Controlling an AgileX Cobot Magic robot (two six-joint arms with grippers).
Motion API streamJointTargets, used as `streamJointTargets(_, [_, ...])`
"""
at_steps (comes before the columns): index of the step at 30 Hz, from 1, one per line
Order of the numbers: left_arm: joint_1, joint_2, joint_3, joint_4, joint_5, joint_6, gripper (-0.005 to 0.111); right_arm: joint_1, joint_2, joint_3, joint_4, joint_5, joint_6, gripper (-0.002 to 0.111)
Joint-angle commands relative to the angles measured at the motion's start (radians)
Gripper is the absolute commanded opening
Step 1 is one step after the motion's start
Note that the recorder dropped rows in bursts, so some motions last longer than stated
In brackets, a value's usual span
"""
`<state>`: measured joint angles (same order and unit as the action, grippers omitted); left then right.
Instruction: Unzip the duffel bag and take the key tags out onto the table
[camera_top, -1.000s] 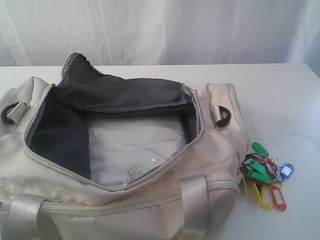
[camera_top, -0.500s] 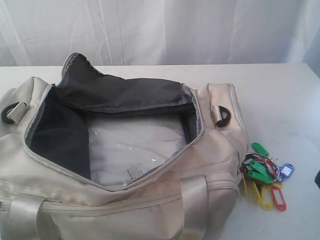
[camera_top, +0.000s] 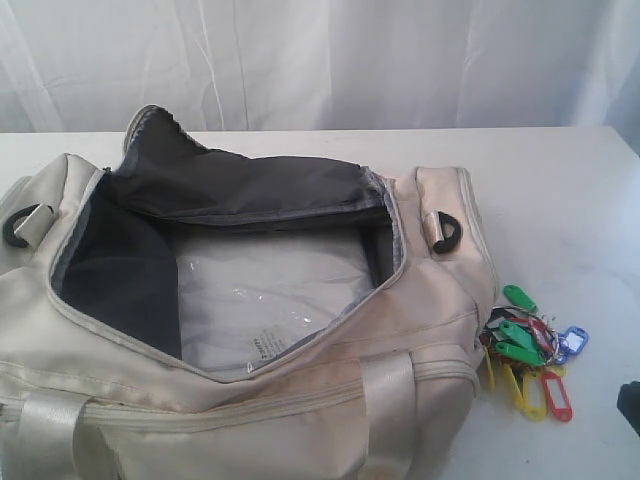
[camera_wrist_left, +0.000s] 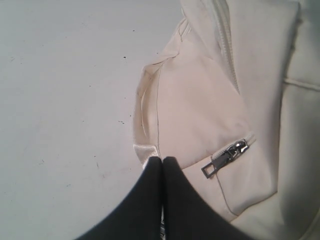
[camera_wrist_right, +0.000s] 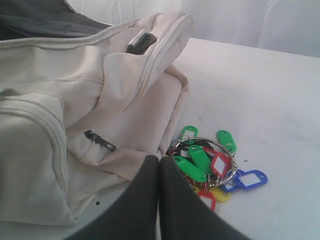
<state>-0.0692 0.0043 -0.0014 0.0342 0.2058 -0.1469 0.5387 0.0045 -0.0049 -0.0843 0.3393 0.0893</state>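
The cream duffel bag (camera_top: 240, 380) lies unzipped on the white table (camera_top: 560, 190), its top flap folded back over dark grey lining. The key tags (camera_top: 528, 350), green, yellow, red and blue on metal rings, lie on the table just right of the bag's end. My right gripper (camera_wrist_right: 159, 159) is shut and empty, its tips just short of the key tags (camera_wrist_right: 210, 162); a dark bit of it shows at the exterior view's right edge (camera_top: 630, 405). My left gripper (camera_wrist_left: 163, 160) is closed on something at the bag's other end (camera_wrist_left: 200, 110), near a side-pocket zipper pull (camera_wrist_left: 226, 157).
A clear plastic-wrapped white packet (camera_top: 265, 300) lies inside the open bag. Black D-rings sit at the bag's two ends (camera_top: 447, 235) (camera_top: 16, 228). A white curtain (camera_top: 330, 60) hangs behind the table's far edge. Bare tabletop stretches to the right of the bag.
A dark part of the right arm has crept in at the exterior view's lower right edge. Bag and key tags lie as before.
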Motion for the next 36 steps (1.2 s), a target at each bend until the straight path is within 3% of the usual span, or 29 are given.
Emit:
streamJointTargets(1, [0.003, -0.004, 0.001, -0.003, -0.003, -0.007, 0.000, -0.015, -0.004, 0.005, 0.002, 0.003, -0.006, 0.000])
streamJointTargets(4, [0.003, -0.004, 0.001, -0.003, -0.003, -0.007, 0.000, -0.094, -0.004, 0.005, 0.002, 0.003, -0.006, 0.000])
streamJointTargets(11, [0.003, -0.004, 0.001, -0.003, -0.003, -0.007, 0.000, -0.417, -0.004, 0.005, 0.007, 0.003, -0.006, 0.000])
streamJointTargets(14, [0.003, -0.004, 0.001, -0.003, -0.004, -0.007, 0.000, -0.478, -0.004, 0.005, 0.007, 0.003, -0.006, 0.000])
streamJointTargets(21, [0.003, -0.004, 0.001, -0.003, -0.004, -0.007, 0.000, -0.467, -0.004, 0.005, 0.111, -0.004, -0.006, 0.000])
streamJointTargets(36, [0.003, -0.004, 0.001, -0.003, -0.004, -0.007, 0.000, -0.410, -0.004, 0.005, 0.108, -0.002, -0.034, 0.000])
